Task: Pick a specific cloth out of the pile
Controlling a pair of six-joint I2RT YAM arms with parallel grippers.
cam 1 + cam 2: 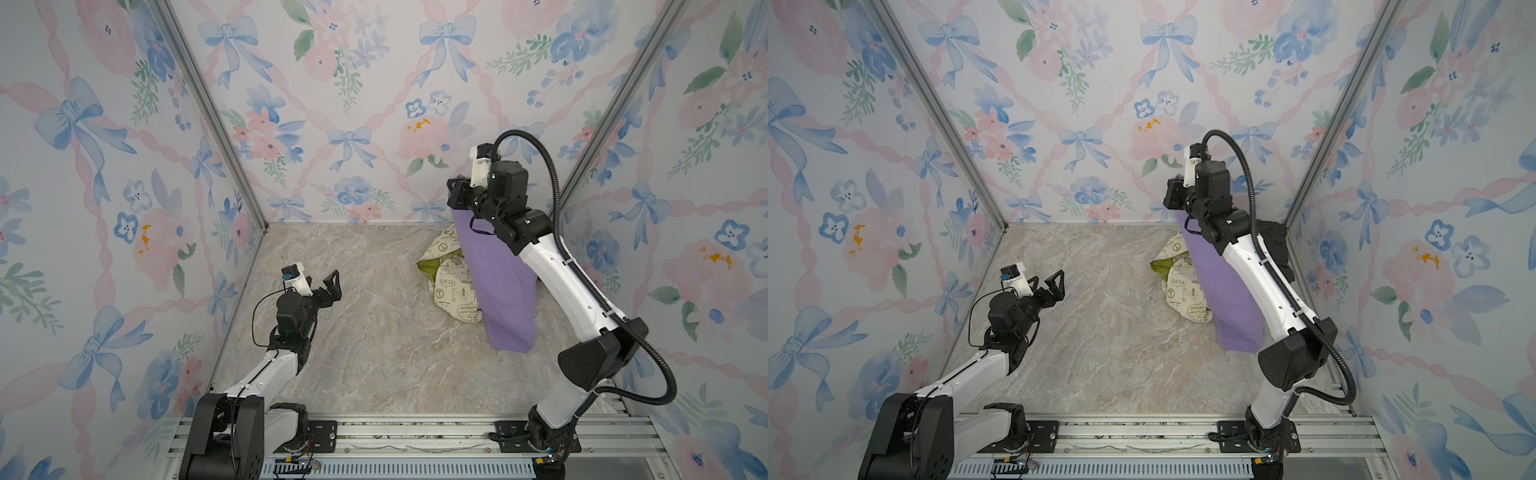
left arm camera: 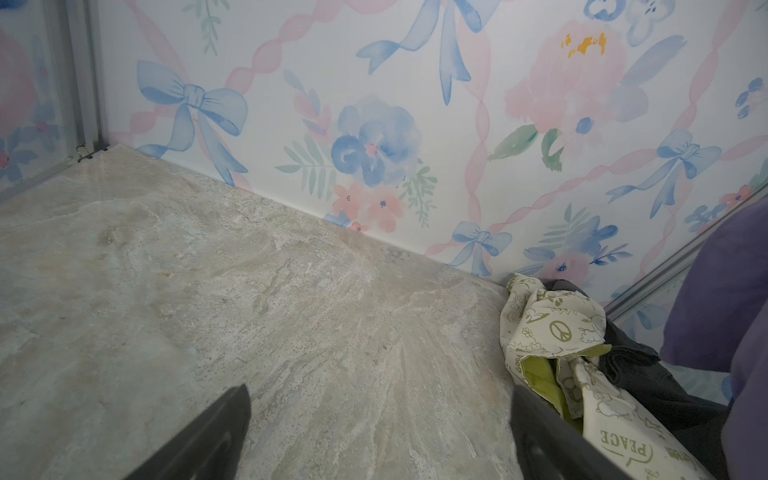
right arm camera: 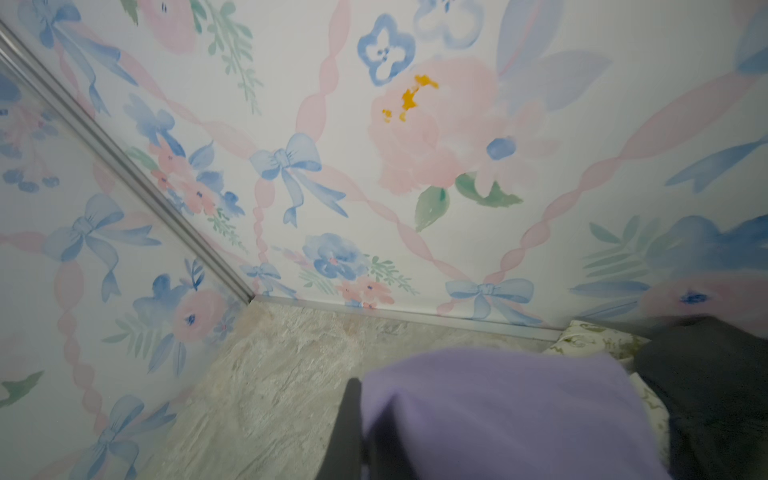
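- Light is bright, soft and even in both top views; the marble tabletop (image 1: 374, 332) shows no hard glare.
- Shadows on the tabletop are faint and soft-edged.
- The metal posts (image 1: 212, 112) lean apart toward the top, and the wallpaper (image 1: 62, 124) stretches near the edges: a wide-angle look.
- The left wrist view is sharp on the tabletop, and the cloth (image 2: 727, 291) at its edge looks dim and shaded.
- The right wrist view is partly smeared: the purple cloth is blurred, but the wallpaper is mostly sharp.
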